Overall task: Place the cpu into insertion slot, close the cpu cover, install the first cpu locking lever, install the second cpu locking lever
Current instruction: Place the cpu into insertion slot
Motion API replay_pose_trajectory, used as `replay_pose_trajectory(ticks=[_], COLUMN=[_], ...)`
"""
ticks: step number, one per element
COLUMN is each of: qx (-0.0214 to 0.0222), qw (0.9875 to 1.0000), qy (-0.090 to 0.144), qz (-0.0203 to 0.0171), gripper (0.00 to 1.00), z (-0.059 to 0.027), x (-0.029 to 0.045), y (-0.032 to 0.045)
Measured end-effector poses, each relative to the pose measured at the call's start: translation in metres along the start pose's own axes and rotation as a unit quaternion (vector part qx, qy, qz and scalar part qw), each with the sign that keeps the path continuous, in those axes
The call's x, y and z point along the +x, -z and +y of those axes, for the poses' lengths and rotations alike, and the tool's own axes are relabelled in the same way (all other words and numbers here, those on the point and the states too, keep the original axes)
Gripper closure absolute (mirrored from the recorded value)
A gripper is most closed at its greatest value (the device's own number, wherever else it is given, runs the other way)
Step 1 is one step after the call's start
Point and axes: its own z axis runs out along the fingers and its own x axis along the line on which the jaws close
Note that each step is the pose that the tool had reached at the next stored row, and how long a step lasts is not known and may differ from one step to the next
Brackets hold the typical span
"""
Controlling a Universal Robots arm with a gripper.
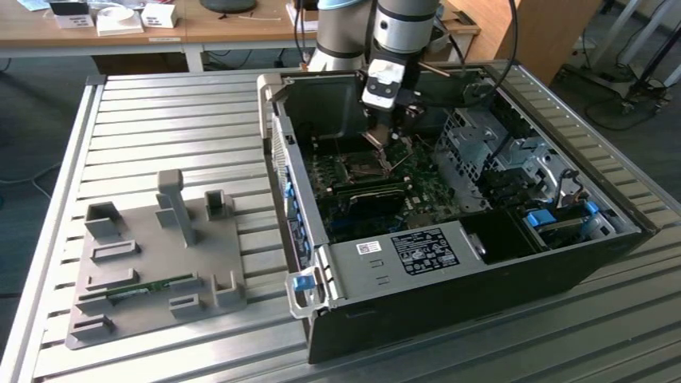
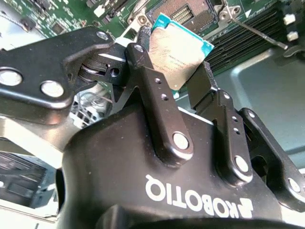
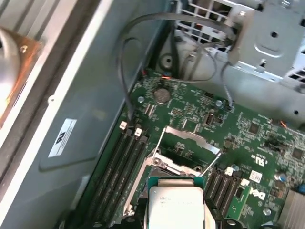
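Step 1 of 4 under way; none complete.

- Black 2-finger gripper [image 2: 175, 64] pinches the small flat square cpu, silvery metal top with a teal edge [image 2: 178, 47], by 2 opposite sides.
- The chip hangs just above the square dark-centred insertion slot [image 3: 167, 164] on the green circuit board [image 3: 248, 129], not yet seated.
- The thin silvery cpu cover frame [image 3: 190, 136] stands swung open.
- The thin wire locking levers [image 3: 210, 163] are unlatched, sticking up beside the socket.
- The chip's top looks clean, flat and faintly printed.

Slatted metal table [image 1: 159, 112] — open computer case [image 1: 447, 299], grey fixture tray [image 1: 143, 267].
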Motion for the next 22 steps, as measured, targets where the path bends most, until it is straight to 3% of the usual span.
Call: replay_pose_trajectory(ticks=[6, 22], qx=[-0.0001, -0.0002], qw=[0.9993, 0.9991], qy=[-0.037, -0.043], qz=[-0.0033, -0.0037], gripper=[0.46, 0.46], z=[0.0000, 0.0000], x=[0.0000, 0.0000], y=[-0.0001, -0.0001])
